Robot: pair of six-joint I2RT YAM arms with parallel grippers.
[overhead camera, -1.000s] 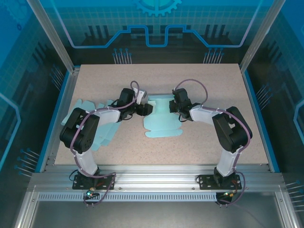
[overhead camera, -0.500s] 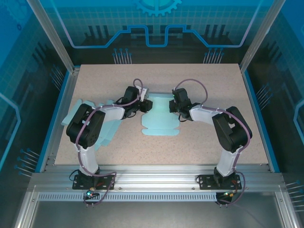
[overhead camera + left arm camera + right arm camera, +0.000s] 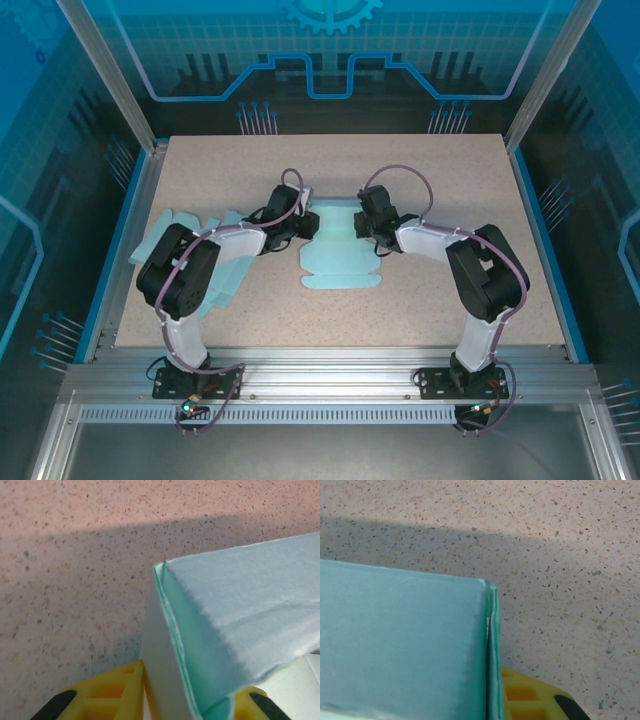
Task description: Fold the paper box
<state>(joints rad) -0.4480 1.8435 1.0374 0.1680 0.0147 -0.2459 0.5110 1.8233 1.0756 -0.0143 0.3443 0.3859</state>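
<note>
Box (image 3: 340, 256) on speckled tabletop (image 3: 450, 290), blue walls (image 3: 450, 50).

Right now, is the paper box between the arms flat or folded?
Partly folded: the paper box shows raised, creased corners in both wrist views, while its near part looks flat on the table.

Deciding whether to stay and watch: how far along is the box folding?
Done: a wall at the paper box's far edge is creased upright. In hand: right gripper pinches one of its corners, left gripper is closing on another. Left: the near flaps lie flat on the table.
</note>
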